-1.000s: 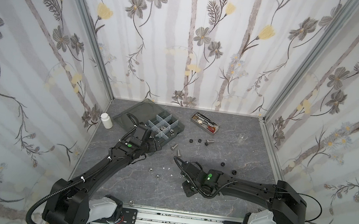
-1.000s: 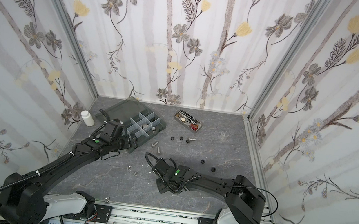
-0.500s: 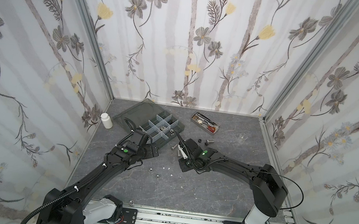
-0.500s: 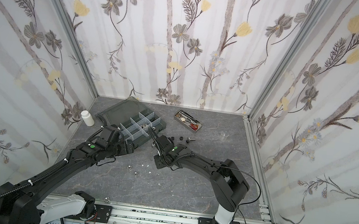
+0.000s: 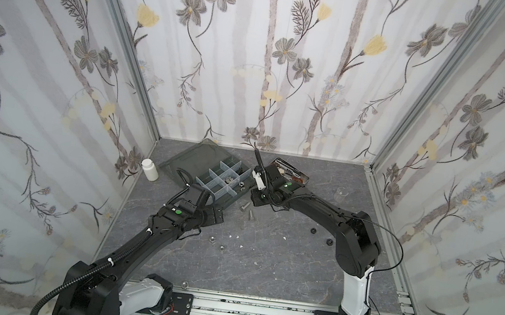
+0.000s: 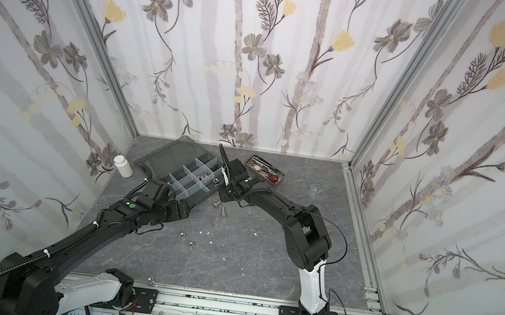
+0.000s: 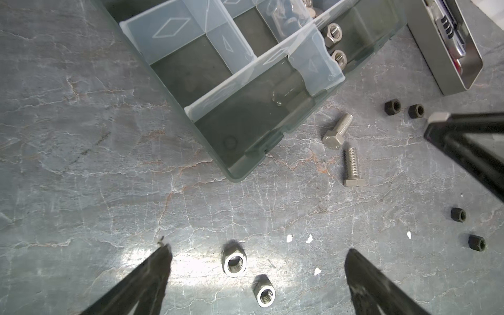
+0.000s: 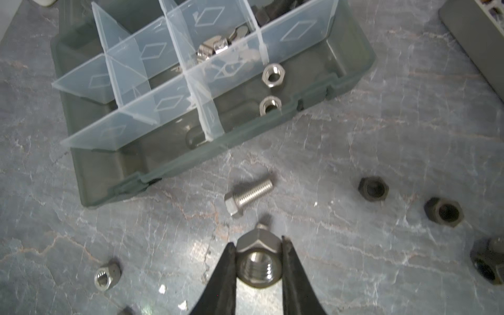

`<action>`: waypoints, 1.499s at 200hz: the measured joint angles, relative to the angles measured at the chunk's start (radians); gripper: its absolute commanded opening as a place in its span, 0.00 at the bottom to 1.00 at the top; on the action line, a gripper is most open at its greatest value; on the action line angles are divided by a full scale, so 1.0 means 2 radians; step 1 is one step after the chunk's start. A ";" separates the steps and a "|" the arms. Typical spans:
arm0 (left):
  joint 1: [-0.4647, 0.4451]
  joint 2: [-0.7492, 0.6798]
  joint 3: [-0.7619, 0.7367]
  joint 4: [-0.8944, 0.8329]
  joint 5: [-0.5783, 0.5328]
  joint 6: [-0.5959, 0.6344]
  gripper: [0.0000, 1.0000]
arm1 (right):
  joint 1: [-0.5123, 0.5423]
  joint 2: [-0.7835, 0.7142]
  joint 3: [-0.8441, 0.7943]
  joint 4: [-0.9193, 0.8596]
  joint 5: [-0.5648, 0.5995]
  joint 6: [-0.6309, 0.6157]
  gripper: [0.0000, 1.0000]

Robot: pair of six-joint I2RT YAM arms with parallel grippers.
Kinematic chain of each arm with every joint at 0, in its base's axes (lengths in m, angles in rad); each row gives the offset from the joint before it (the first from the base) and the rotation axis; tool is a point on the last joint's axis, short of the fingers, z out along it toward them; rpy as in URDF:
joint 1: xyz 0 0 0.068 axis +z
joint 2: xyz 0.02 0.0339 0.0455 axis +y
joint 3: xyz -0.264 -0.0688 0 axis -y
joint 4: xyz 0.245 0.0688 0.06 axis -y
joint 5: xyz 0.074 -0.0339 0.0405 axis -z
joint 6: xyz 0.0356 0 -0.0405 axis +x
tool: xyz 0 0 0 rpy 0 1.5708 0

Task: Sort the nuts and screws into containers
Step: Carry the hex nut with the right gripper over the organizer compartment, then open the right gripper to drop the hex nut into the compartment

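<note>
Overhead, floral-papered walls (image 5: 258, 50) enclose a grey marbled surface (image 5: 263, 265) strewn with screws (image 7: 351, 169) and nuts (image 7: 234, 261); left gripper (image 7: 257, 248) spread wide, right gripper (image 8: 258, 242) pinching a silver nut (image 8: 257, 268).

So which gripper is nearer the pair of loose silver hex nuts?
Left. The left gripper hangs open over the silver nuts; the right gripper is beside the grey plastic organizer box.

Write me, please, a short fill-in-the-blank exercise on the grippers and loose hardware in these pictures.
The right gripper is ____ on a silver nut.
The left gripper stands ____ and empty.
One end compartment of the organizer box holds ____ silver nuts.
Two silver bolts lie on the ____ beside the organizer box.
Missing: shut; open; two; table.
</note>
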 measured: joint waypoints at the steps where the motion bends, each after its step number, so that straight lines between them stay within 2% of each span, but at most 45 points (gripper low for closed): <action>1: 0.000 0.000 0.000 0.000 0.000 0.000 0.99 | -0.001 0.003 0.003 0.001 -0.002 0.000 0.20; 49: 0.000 0.009 -0.003 0.002 0.001 0.000 0.99 | -0.024 0.073 0.105 0.005 -0.030 -0.003 0.20; 109: 0.000 0.029 -0.006 0.008 0.003 0.001 0.99 | -0.041 0.127 0.170 0.023 -0.060 0.001 0.18; 232: 0.000 0.038 -0.019 0.007 -0.007 -0.013 0.93 | -0.061 0.176 0.186 0.102 -0.122 0.058 0.17; 267: 0.000 0.044 -0.033 0.015 -0.006 -0.019 0.90 | -0.061 0.177 0.187 0.102 -0.122 0.059 0.22; 300: 0.000 0.053 -0.036 0.020 -0.003 -0.024 0.88 | -0.060 0.181 0.187 0.102 -0.121 0.057 0.39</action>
